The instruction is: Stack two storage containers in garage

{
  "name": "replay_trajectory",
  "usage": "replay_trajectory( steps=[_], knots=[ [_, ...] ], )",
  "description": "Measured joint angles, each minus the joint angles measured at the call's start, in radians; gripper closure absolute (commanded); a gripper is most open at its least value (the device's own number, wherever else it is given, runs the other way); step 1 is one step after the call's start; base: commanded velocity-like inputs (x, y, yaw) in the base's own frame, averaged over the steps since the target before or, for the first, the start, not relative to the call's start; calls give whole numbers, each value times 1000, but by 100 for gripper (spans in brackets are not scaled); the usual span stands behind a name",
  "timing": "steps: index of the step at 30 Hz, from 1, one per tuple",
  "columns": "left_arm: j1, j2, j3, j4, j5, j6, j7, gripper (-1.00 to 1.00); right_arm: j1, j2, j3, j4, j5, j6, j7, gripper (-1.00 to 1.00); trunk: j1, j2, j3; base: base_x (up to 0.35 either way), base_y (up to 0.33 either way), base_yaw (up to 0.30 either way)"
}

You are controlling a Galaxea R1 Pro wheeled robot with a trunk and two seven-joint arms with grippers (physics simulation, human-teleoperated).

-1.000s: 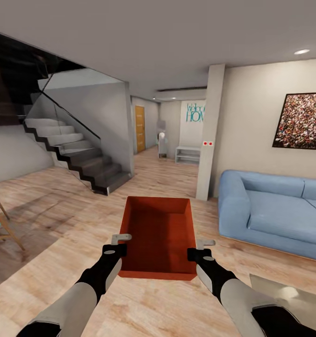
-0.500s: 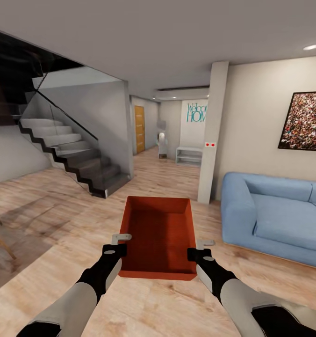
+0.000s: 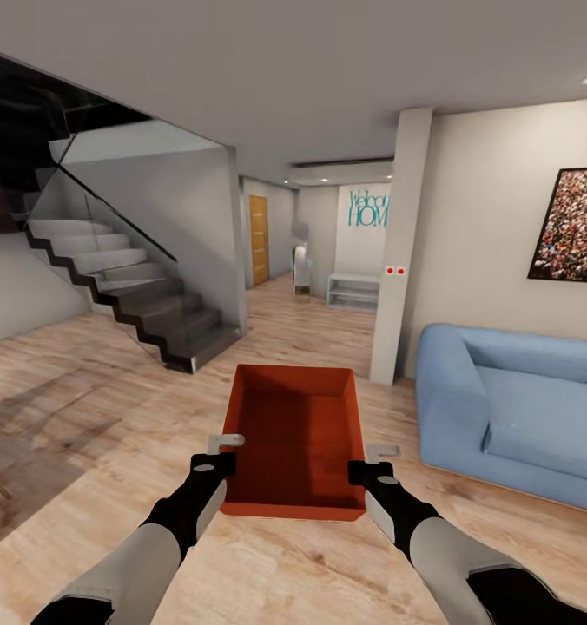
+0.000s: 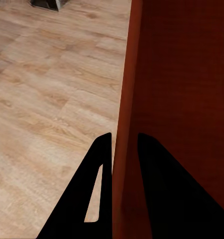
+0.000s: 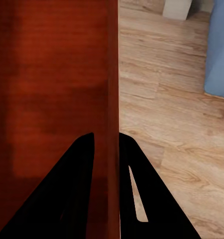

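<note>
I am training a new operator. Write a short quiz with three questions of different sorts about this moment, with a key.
1. True or false: each gripper pinches one side wall of the storage container.
2. Which piece of furniture stands to the robot's right? A) a dining table B) a blue sofa C) a bed
3. Fill in: the floor under the container is light ____ planks.

Key:
1. True: the left gripper and the right gripper both have their jaws on either side of a thin wall.
2. B
3. wood
</note>
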Motion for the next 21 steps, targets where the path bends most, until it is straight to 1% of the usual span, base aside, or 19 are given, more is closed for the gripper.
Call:
replay_trajectory(
  steps=[21],
  knots=[
    [0, -1, 1, 1, -3, 0, 0, 100, 0, -1, 0, 1, -1, -1, 1, 100, 0, 0, 0, 324, 0, 0]
  ],
)
